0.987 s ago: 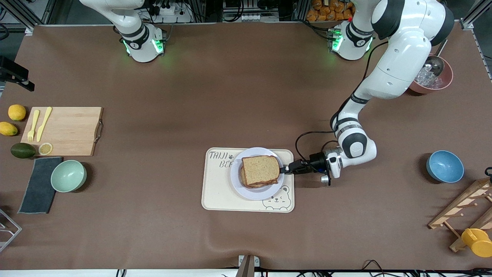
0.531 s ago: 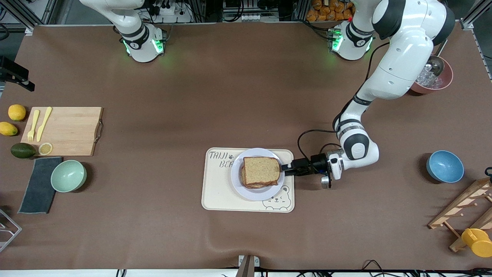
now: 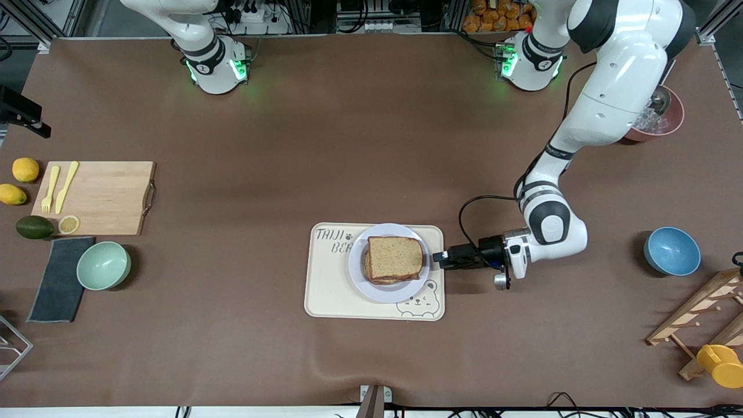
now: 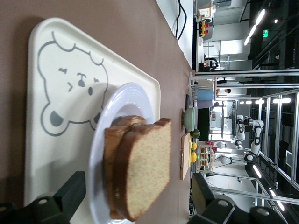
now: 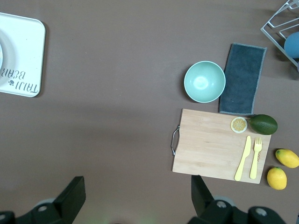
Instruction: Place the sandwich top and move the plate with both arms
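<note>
The sandwich top point(image 3: 395, 255), a plain brown slice, lies flat on the lower slices of the sandwich on the pale round plate point(image 3: 385, 291). The plate sits on the cream bear-print tray point(image 3: 328, 296). My left gripper point(image 3: 437, 256) is low at the tray's edge toward the left arm's end, just off the plate rim, open and holding nothing. In the left wrist view the sandwich top point(image 4: 145, 168) and plate point(image 4: 122, 99) show between the black fingers point(image 4: 71, 190), apart from both. My right gripper point(image 5: 138, 186) hangs open and empty high over bare table, partly in the front view at its left edge.
A wooden cutting board point(image 3: 96, 197) with yellow fork and knife, lemons, an avocado, a green bowl point(image 3: 103, 265) and a grey cloth point(image 3: 58, 278) lie toward the right arm's end. A blue bowl point(image 3: 671, 251), a red bowl point(image 3: 659, 119) and a wooden rack point(image 3: 696, 319) are toward the left arm's end.
My left gripper has opened and let go of the top slice, then drawn back from the plate toward the left arm's end. The slice stays on the sandwich.
</note>
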Controlling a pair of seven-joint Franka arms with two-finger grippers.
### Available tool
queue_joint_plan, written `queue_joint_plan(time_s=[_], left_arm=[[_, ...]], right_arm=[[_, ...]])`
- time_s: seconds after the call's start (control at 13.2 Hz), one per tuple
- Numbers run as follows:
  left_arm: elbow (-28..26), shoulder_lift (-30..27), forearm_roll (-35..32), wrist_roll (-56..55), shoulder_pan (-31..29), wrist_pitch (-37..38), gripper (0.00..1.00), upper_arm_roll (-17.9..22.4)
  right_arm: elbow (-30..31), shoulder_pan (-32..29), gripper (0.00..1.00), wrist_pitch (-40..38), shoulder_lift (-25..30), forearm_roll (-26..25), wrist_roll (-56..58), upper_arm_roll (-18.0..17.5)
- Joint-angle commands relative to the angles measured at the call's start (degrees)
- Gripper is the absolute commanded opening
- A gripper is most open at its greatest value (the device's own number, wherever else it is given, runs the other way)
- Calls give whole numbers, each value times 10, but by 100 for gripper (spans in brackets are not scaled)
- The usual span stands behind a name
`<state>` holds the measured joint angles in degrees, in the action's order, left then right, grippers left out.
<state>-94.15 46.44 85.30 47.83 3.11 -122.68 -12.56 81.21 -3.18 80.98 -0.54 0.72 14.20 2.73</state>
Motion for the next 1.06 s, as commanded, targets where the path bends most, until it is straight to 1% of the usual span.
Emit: queue_joint_plan(time_s=[0.0, 0.08, 0.15, 0.38, 0.46, 0.61, 0.76, 0.83, 0.99], left_arm=[[-16, -56, -59, -85, -2, -13, 100, 0], [-17, -75, -97, -128, -3, -13, 100, 0], [-16, -92, -152, -179, -2, -13, 100, 9], [-12, -152, -340, -334, -3, -13, 100, 13], [-12, -171, -391, -372, -6, -13, 100, 13], [-13, -198, -470, -406, -26, -6, 100, 14], [-11, -221, -563, -409, -53, 28, 100, 13], [-3, -234, -614, -410, -69, 41, 100, 13], [22, -243, -704, -410, -81, 83, 100, 14]], right_arm=[[4, -16, 100, 3, 4, 0, 0, -11], [4, -16, 100, 2, 4, 0, 0, -12], [4, -16, 100, 2, 4, 0, 0, -11], [4, -16, 100, 2, 4, 0, 0, -11], [4, -16, 100, 2, 4, -1, 0, -11], [4, -16, 100, 2, 4, -1, 0, -11], [4, -16, 100, 2, 5, -1, 0, -11], [4, -16, 100, 2, 4, -1, 0, -11], [4, -17, 100, 2, 4, -1, 0, -11]])
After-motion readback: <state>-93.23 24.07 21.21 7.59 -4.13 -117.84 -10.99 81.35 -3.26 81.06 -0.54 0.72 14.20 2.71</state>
